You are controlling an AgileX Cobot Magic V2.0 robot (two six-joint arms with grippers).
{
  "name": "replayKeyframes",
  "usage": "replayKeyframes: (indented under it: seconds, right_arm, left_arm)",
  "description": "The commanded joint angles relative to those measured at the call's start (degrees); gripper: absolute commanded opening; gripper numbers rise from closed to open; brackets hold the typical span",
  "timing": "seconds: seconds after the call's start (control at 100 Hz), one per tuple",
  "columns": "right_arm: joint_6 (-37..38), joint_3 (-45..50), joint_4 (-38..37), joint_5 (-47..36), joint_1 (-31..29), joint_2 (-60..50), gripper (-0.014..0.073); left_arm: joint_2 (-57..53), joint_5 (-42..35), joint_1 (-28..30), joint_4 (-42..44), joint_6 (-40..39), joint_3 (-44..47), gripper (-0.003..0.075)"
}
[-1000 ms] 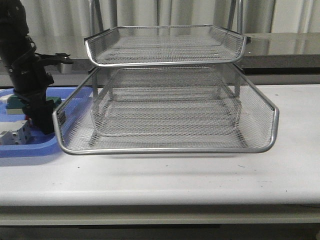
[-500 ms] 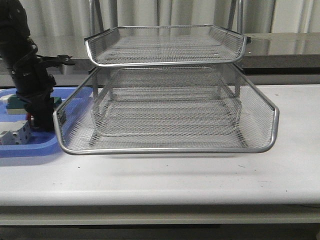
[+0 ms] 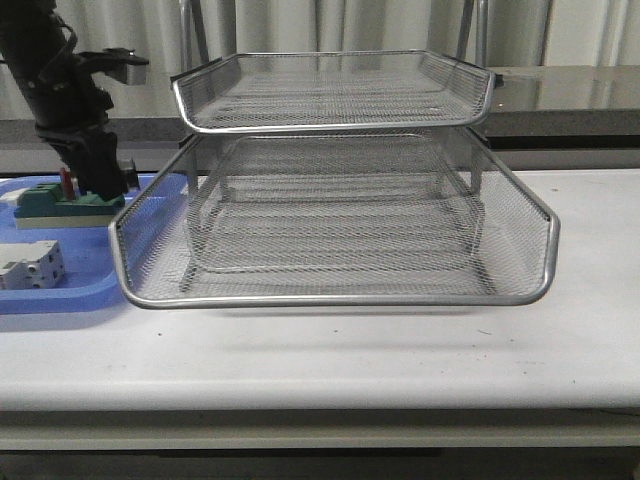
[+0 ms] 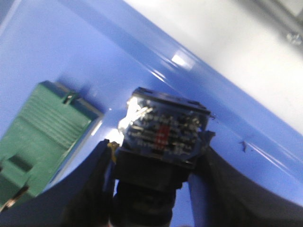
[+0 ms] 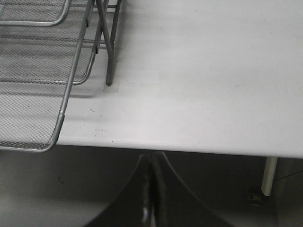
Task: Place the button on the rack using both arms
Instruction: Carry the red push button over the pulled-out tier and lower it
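The left gripper (image 4: 158, 189) squeezes the button (image 4: 163, 135) between its jaws, above the blue tray (image 3: 70, 295) holding a green block (image 3: 70, 205). The right gripper (image 5: 150, 198) is closed, holding nothing.

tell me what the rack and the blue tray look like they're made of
The rack: metal by the look, fine silver wire mesh you can see through, with shiny tubular rims and thin legs. The tray: probably moulded plastic, smooth and glossy blue with rounded edges; the left wrist view shows a bright glare spot on it.
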Motion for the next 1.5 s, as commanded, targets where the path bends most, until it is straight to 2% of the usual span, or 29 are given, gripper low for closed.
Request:
replayKeyframes:
  seconds: [0.0, 0.2, 0.34, 0.56, 0.79, 1.22, 1.49]
  right_arm:
    - [0.0, -1.92, -0.82, -3.5, -0.14, -0.02, -0.0071]
    - [0.0, -1.92, -0.82, -3.5, -0.14, -0.02, -0.0071]
    - [0.0, -1.92, -0.82, -3.5, -0.14, -0.02, -0.0071]
    - [0.0, -1.92, -0.82, -3.5, -0.14, -0.02, -0.0071]
    - [0.0, -1.92, -0.82, -3.5, -0.14, -0.02, -0.0071]
    - [0.0, -1.87, -0.82, -3.49, -0.14, -0.02, -0.0071]
    - [0.0, -1.87, -0.82, -3.5, -0.14, -0.02, -0.0071]
  left_arm:
    - [-7.07, 3.11, -0.09, -1.17, -1.56, -2.11, -0.002]
    - [-14.92, 3.11, -0.18, -1.17, -3.8, -1.31, -0.002]
    - [-21.7, 3.11, -1.48, -1.27, -5.88, 2.98, -0.002]
    - [-32.14, 3.11, -6.41, -0.35, -5.88, 14.02, -0.002]
    - [-39.34, 3.11, -14.09, -0.35, -7.29, 23.89, -0.002]
    - [-35.65, 1.94, -30.52, -2.27, -7.58, 27.13, -0.002]
    - [-29.9, -2.95, -35.24, -2.27, -7.58, 27.13, -0.002]
